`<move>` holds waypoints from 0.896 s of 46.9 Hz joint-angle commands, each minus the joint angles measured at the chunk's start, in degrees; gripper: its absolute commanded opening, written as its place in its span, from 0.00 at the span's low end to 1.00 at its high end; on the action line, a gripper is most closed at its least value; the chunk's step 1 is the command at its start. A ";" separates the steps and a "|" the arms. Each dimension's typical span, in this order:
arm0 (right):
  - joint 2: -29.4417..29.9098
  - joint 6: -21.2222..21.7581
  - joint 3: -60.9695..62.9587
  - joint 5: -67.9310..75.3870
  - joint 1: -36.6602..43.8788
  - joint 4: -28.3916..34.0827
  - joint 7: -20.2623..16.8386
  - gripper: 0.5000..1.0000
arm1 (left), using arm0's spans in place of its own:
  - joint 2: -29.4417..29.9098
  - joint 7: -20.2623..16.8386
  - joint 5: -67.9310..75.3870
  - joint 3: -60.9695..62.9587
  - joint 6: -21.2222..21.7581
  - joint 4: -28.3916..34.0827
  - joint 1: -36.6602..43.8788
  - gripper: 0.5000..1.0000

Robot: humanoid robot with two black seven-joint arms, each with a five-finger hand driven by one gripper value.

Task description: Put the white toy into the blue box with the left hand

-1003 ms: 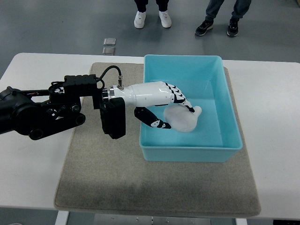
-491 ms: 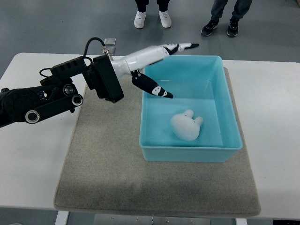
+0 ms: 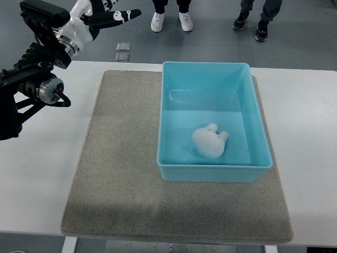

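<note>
I see the white toy (image 3: 209,142) lying inside the blue box (image 3: 258,126); my left hand (image 3: 108,13) hangs far off, fingers apart, empty. Placement looks done; next I park the arm.

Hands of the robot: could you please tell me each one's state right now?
Left hand: open, holding nothing.
Right hand: not in view.

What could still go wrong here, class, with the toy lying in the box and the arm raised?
1. The left robot hand hangs high beyond the table's far edge, not far from the people's shoes; a wide swing might come close to them.
2. The blue box overhangs the grey mat slightly at its far right corner, so a knock could shift it and the white toy inside.
</note>
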 commanded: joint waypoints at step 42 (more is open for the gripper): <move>0.00 0.07 0.00 0.00 -0.01 0.00 0.00 0.87 | -0.84 11.76 -38.11 -8.24 -11.17 8.72 11.34 1.00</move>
